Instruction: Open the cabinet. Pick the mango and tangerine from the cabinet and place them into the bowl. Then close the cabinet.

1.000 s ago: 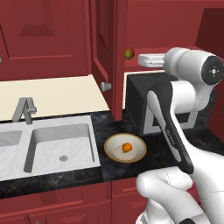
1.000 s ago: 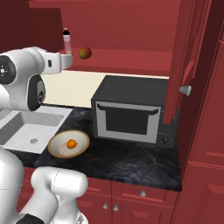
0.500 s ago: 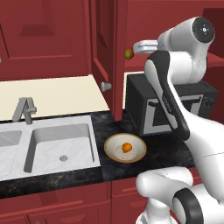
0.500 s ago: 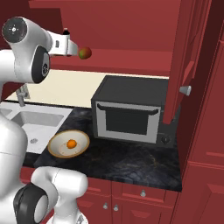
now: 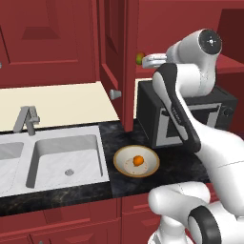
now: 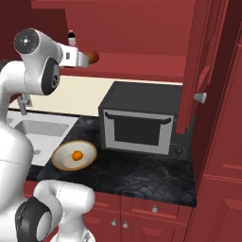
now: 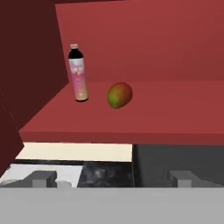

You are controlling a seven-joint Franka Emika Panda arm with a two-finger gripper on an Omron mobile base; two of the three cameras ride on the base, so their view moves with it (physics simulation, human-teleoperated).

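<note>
Mango [image 7: 119,95] sits on the red shelf of the cabinet [image 7: 144,48], just right of centre in the hand view. It is a smooth oval, green on its left side and red on its right, and its long axis runs roughly across the frame, tilted slightly up toward the right. It lies apart from the gripper [image 7: 113,178], ahead of it and above the gap between the two grey fingertips [image 7: 43,178] at the bottom of the frame; those tips stand far apart with nothing between them, so the jaws are wide and empty. Just left of the mango, not touching it, stands an upright dark bottle [image 7: 78,73] with a pale pink label and a small cap.

In the left base view the mango shows as a small spot in the upper middle, past the edge of the open cabinet door. The tangerine [image 5: 137,160], round and bright orange, already rests in the bowl [image 5: 148,167], a shallow cream-tan dish with a darker rim, on the speckled black counter [image 5: 119,138] in the lower middle. Right of the bowl is a boxy black microwave [image 6: 142,120]; left of it a pale steel sink [image 5: 66,157].
</note>
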